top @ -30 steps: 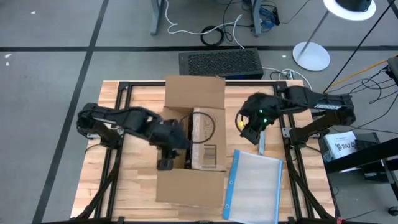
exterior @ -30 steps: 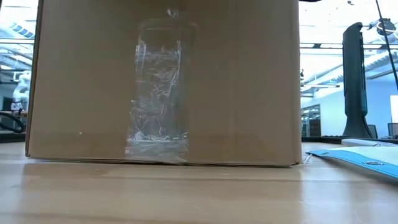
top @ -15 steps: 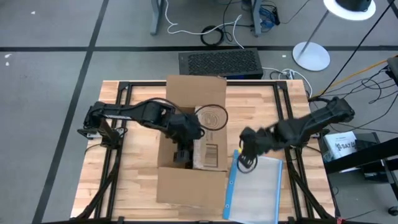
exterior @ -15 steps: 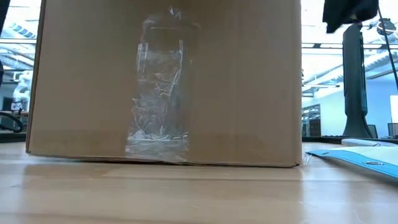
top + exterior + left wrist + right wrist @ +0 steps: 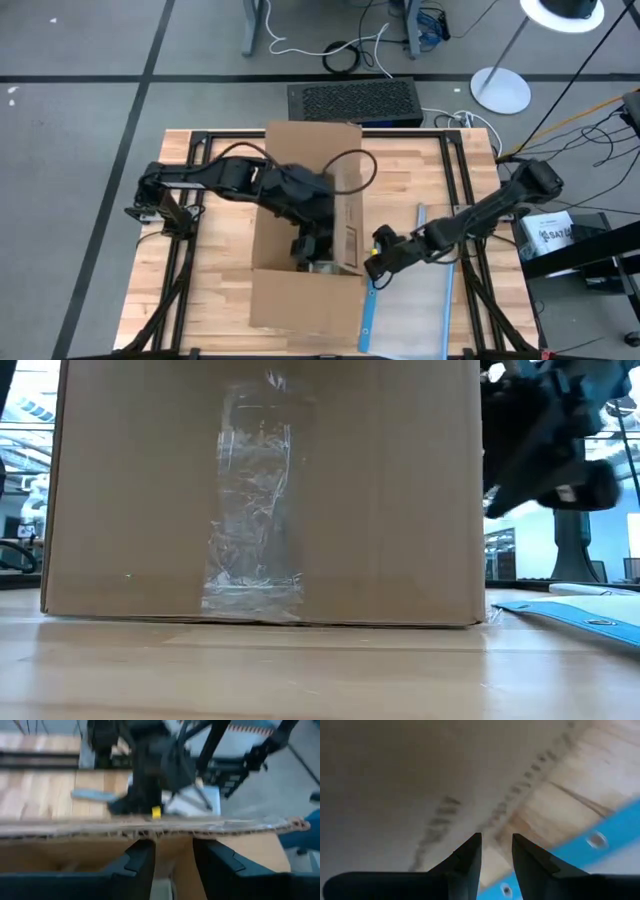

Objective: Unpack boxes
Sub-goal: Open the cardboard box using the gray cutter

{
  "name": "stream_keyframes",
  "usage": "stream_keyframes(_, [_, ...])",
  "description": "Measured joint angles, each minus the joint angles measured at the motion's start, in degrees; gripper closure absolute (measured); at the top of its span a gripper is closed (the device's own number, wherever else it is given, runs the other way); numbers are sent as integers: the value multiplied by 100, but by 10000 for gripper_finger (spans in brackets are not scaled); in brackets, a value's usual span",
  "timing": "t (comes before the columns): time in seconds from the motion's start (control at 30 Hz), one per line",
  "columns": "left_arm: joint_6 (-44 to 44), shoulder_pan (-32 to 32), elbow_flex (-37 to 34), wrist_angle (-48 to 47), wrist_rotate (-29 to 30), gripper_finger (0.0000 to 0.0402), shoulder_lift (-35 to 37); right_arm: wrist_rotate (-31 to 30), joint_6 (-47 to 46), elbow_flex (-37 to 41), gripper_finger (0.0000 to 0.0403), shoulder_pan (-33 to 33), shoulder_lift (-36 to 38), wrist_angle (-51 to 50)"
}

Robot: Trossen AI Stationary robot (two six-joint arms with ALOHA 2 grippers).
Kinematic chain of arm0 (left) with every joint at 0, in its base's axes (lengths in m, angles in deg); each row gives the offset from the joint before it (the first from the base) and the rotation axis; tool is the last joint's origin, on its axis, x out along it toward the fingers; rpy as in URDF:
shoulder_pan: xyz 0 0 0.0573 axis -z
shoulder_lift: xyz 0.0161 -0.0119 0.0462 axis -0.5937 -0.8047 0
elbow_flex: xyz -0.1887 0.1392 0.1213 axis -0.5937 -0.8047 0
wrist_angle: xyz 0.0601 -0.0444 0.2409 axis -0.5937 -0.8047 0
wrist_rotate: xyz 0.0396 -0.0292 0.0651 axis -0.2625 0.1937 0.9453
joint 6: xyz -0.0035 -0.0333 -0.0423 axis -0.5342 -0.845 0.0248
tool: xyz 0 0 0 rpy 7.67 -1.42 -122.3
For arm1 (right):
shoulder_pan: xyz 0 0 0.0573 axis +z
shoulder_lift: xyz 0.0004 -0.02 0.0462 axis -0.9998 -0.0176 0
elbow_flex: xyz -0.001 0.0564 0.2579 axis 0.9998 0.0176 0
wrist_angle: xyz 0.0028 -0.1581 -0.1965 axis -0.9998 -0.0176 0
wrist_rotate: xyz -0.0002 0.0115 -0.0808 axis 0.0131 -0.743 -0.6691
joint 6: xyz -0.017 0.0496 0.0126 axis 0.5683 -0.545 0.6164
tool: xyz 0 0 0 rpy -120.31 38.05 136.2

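The brown cardboard box (image 5: pixel 305 300) stands open in the middle of the table, its flaps spread toward the near and far edges. In the low view its taped wall (image 5: pixel 270 490) fills the picture. My left gripper (image 5: pixel 312 250) reaches inside the box and points at its right wall (image 5: pixel 150 831); its fingers are open (image 5: pixel 173 852), and I cannot make out anything held between them. My right gripper (image 5: pixel 378 262) hovers low just outside that wall, open by a narrow gap (image 5: pixel 496 845), and points slanting down at the wall (image 5: pixel 410 785). Whether it touches the wall I cannot tell.
A clear pouch with a blue edge (image 5: pixel 410 300) lies flat on the table right of the box, under my right gripper; its edge (image 5: pixel 615 825) shows in the right wrist view. A black grille-topped unit (image 5: pixel 352 100) sits beyond the far edge. Black frame rails (image 5: pixel 190 260) run along both sides.
My right gripper has dropped from high over the table's far right and swung toward the near left, rolling as it went, down to the box's right wall. My left gripper has shifted toward the box's right side and tipped upward inside the box. The box has stayed put.
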Motion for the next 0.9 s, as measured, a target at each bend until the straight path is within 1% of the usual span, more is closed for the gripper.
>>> stream_keyframes(0.17, [-9,-103,4,462,-168,265,-341,12,354,-199,305,-205,-322,120])
stream_keyframes(0.3, [-11,-136,0,881,-376,265,-581,181,639,-362,305,-330,-523,125])
stream_keyframes(0.53, [37,-228,47,1826,-426,265,-639,165,745,-373,305,-365,-632,56])
stream_keyframes(0.67, [162,-339,160,1880,-503,265,-696,247,803,-373,305,-407,-637,-26])
stream_keyframes(0.77, [145,-419,160,1803,-703,265,-877,374,892,-373,305,-465,-657,-38])
stream_keyframes(0.9, [143,-541,151,1396,-746,265,-1271,928,1011,-372,305,-560,-757,-87])
